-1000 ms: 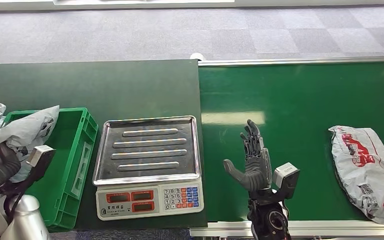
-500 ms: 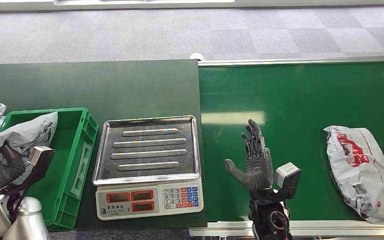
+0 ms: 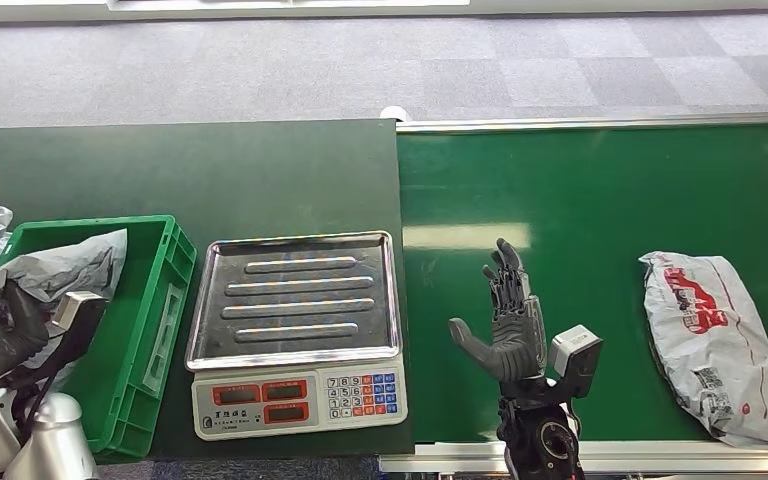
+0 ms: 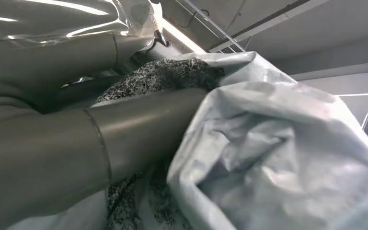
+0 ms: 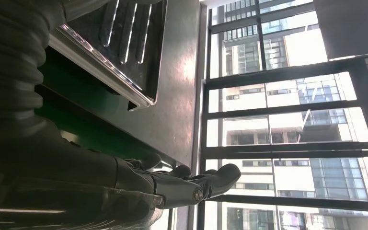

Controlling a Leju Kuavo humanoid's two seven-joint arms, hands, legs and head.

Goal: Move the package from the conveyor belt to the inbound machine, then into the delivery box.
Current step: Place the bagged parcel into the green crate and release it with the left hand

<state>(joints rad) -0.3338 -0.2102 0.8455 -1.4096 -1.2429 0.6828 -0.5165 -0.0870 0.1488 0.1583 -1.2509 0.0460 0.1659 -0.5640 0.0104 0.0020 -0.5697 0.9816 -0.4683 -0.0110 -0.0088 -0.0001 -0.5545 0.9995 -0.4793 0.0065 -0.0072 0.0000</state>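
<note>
Carried along the conveyor belt (image 3: pixel 580 190), the white package (image 3: pixel 722 345) has slid a little toward 9 o'clock, nearer the right robot hand (image 3: pixel 508 318), which stays upright over the belt with fingers spread, grasping nothing. At 9 o'clock of that hand sits the scale (image 3: pixel 296 330) on the dark surface (image 3: pixel 160 170). Further toward 9 o'clock, the left robot hand (image 3: pixel 0 335) is letting go of a grey bag (image 4: pixel 278 158) into the green box (image 3: pixel 150 300).

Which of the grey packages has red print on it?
The package lying alone on the conveyor belt, at the right, has red print. The grey bags at the green crate show none.
</note>
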